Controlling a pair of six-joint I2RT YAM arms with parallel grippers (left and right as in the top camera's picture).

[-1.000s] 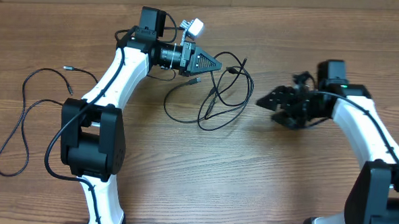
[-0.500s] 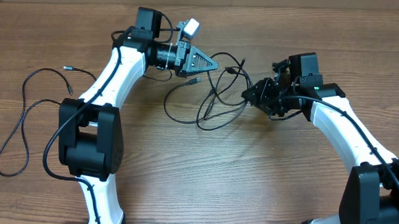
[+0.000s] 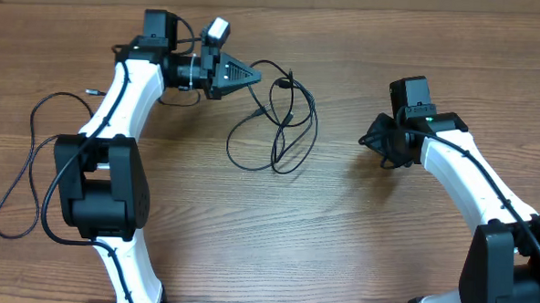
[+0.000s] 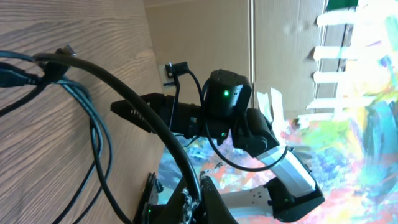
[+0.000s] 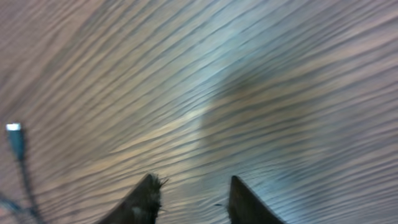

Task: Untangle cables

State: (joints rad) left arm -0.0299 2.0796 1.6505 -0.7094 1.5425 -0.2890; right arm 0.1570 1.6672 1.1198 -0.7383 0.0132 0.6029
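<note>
Nearest the robot, a separate cord (image 3: 18, 177) lies loose on the tabletop (image 3: 339, 237), well behind the left pincer and unmoved. Farther in, the right pincer (image 3: 369, 139) is no longer at the edge of the tangle of cables (image 3: 288, 118). It now sits well apart from it, withdrawn to its own side, its fingertips (image 5: 149, 190) parted over bare wood with nothing between them, so its reach toward the knot yields no grip. Only a plug end (image 5: 13, 129) shows off to one side of it. The tangle now lies just ahead of the left pincer (image 3: 253, 75), farthest back, which stays clamped on one strand and is pulling leftward, dragging the whole bundle along. By my reading the knot is shifted, not loosened, and the right pincer probably needs another grab to hold it against that pull.
</note>
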